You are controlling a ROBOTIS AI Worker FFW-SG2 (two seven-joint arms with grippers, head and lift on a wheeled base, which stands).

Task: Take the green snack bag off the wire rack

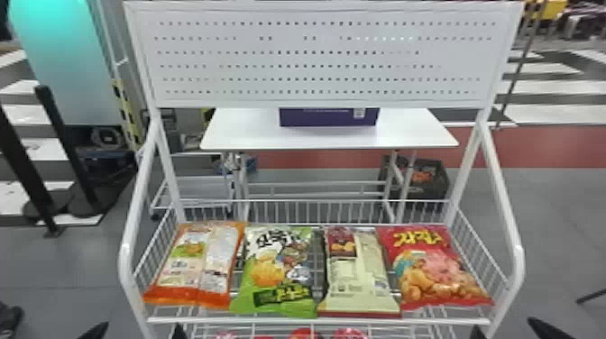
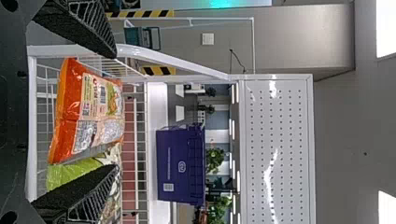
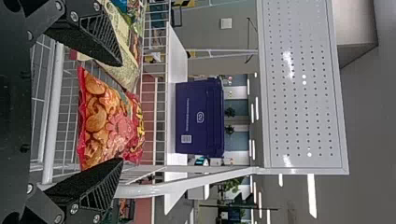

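Four glossy snack bags (image 1: 194, 257) line a white wire rack (image 1: 315, 321) over grey floor (image 1: 559, 216) in your head view; the green plastic bag (image 1: 270, 272) lies between your black left gripper (image 1: 140, 332) and black right gripper (image 1: 507, 331). Your left wrist view shows fingers apart; your right, likewise.

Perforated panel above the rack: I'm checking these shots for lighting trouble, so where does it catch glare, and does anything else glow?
Left wrist view: white glare streaks on the perforated panel; right wrist view: similar streaks plus a few small bright spots; head view: a short run of bright holes high on it, and a glowing turquoise column behind, left of the rack.
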